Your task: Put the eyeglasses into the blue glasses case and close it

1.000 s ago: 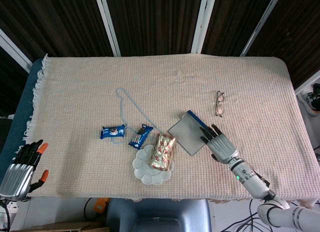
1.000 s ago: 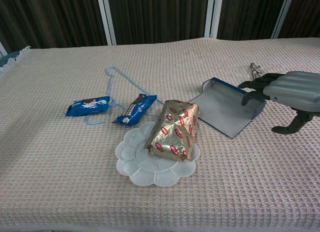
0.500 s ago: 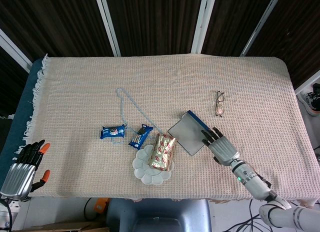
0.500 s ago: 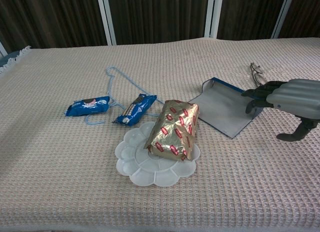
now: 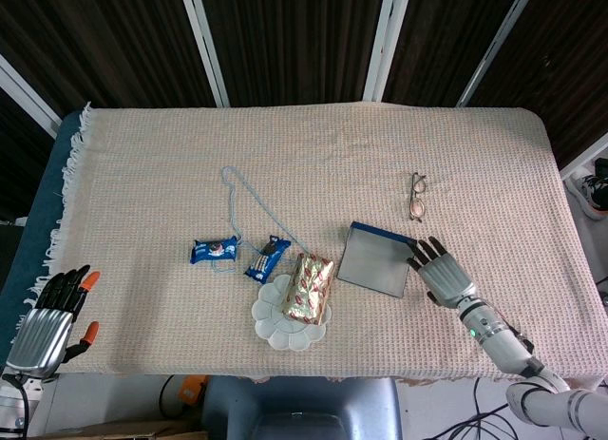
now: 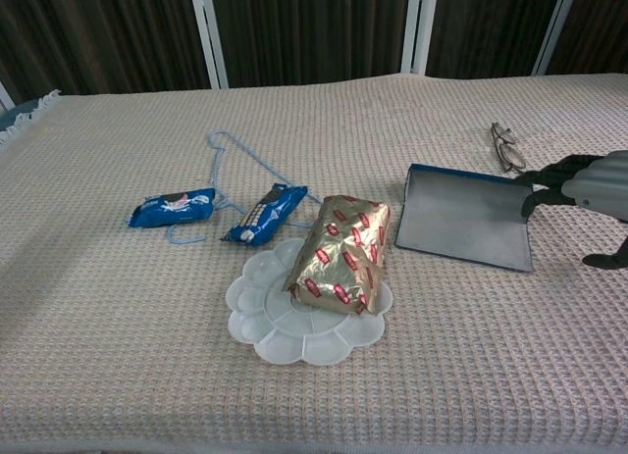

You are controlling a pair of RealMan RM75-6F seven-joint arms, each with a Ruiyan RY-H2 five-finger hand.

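Our right hand [image 5: 445, 277] sits low over the near-right part of the table, fingers apart and holding nothing, its fingertips [image 5: 419, 253] right at the right edge of the blue glasses case [image 5: 378, 258]; whether they actually touch it, we cannot tell from either view. The case lies open and flat on the woven cloth [image 5: 475, 174], grey lining up, with a blue rim along its far side (it looks more like a shallow tray from the chest camera). Our left hand [image 5: 49, 318] hangs off the near-left corner of the table, also holding nothing with its fingers apart, and well away from everything that matters here.

Now the eyeglasses [image 5: 416, 195]: they rest on the cloth beyond the case, away from the robot, folded, with their long axis running roughly fore-and-aft. From the right hand they lie straight ahead and slightly left, near but clearly apart, with the case's far-right corner between hand and glasses. The right hand is by far the nearer one, so we judge the pick is its job: reach forward past the case corner, then take the frame across its narrow width.

Further left we see a gold snack packet [image 5: 310, 286] propped on a white flower-shaped dish [image 5: 275, 324], two small blue snack wrappers [image 5: 214, 249], and a pale blue wire hanger [image 5: 237, 195]. None of it stands between hand and glasses.
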